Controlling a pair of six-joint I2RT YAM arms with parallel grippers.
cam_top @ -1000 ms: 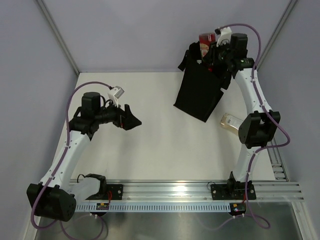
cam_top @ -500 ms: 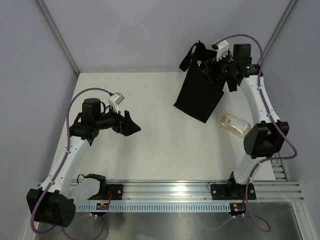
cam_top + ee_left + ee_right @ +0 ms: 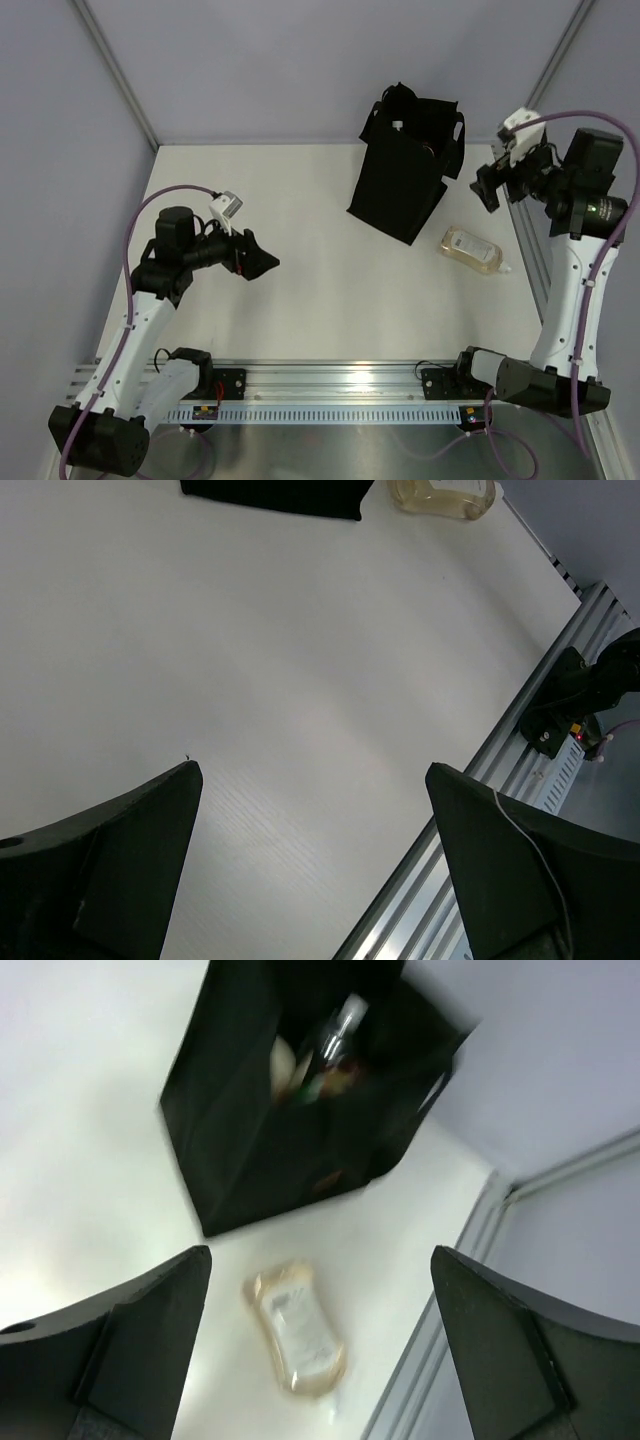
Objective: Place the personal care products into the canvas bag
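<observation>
The black canvas bag (image 3: 400, 175) stands open at the back of the table, with several personal care products (image 3: 322, 1055) inside it, among them a clear bottle. A beige clear bottle (image 3: 474, 250) lies flat on the table just right of the bag. My right gripper (image 3: 488, 188) hangs open and empty to the right of the bag, above the table's right edge. Its wrist view looks down on the bag (image 3: 270, 1150) and the bottle (image 3: 297, 1332), with the gripper (image 3: 320, 1252) wide apart. My left gripper (image 3: 266, 262) is open and empty over the left half of the table.
A metal rail (image 3: 380, 385) runs along the near edge, and a slotted strip (image 3: 450, 1320) along the right edge. Grey walls close the back and sides. The left wrist view shows bare white table, the bag's base (image 3: 270, 495) and the bottle (image 3: 445, 495) at its top.
My right gripper, shut on a red product above the bag a second ago, has opened and swung away to the right, empty. The left arm has drawn back slightly.
</observation>
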